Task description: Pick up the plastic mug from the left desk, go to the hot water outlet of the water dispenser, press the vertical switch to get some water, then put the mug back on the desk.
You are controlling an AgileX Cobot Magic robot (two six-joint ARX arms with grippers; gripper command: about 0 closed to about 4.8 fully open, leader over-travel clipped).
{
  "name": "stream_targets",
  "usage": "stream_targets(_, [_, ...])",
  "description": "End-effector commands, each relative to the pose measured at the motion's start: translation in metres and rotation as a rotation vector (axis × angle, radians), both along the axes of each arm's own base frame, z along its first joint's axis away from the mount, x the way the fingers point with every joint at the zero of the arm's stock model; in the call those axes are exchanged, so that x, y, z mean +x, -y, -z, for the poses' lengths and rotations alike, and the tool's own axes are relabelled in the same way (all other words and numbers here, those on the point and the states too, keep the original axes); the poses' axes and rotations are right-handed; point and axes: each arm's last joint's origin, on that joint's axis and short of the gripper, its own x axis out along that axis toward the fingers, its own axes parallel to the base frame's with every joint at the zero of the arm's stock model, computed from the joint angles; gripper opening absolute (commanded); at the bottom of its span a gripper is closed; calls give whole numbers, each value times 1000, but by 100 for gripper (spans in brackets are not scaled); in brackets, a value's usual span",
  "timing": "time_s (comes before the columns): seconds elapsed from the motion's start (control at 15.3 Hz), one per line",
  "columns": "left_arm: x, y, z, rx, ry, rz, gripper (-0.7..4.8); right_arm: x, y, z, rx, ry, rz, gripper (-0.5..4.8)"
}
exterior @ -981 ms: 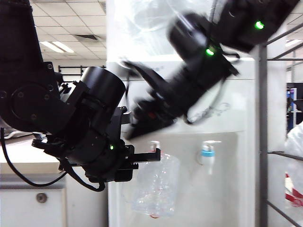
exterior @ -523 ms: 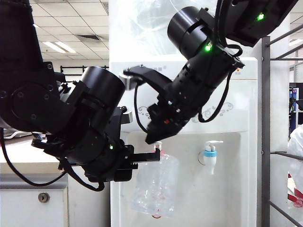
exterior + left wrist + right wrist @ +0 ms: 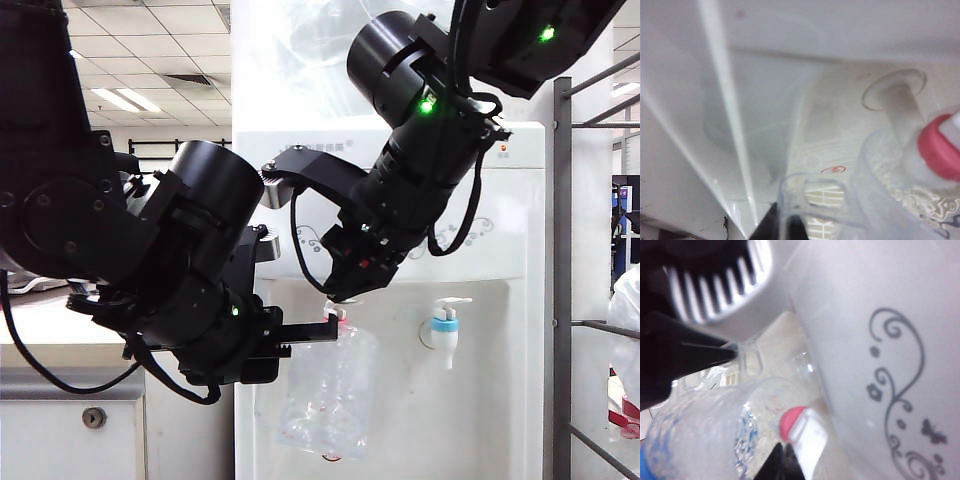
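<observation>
While the left gripper (image 3: 335, 328) holds the mug (image 3: 328, 395) by its handle, jaws clamped, under the red-collared outlet (image 3: 939, 148) in the dispenser (image 3: 490, 250) recess, little room remains. Right gripper (image 3: 345, 292), jaws closed and empty, sits at the switch (image 3: 807, 436); contact unclear. Worktop (image 3: 40, 330) is mostly hidden.

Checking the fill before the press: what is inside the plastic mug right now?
The plastic mug, held by its handle in the left gripper, sits under the hot water outlet. No water stream shows; its dimpled walls hide any water level.
</observation>
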Motion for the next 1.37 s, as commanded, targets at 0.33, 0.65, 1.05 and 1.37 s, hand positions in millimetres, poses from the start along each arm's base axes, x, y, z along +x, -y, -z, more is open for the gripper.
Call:
stream_targets(0.33, [2, 2, -6, -24, 35, -7, -6, -9, -3, -19, 46, 13, -13, -7])
stream_targets(0.65, [2, 2, -6, -24, 35, -7, -6, -3, 8, -17, 15, 17, 44, -7])
stream_targets(1.05, [2, 2, -6, -25, 35, -7, -6, -7, 9, -7, 33, -35, -2, -7])
stream_targets(1.37, [2, 2, -6, -24, 35, -6, -6, -8, 9, 5, 14, -61, -3, -7])
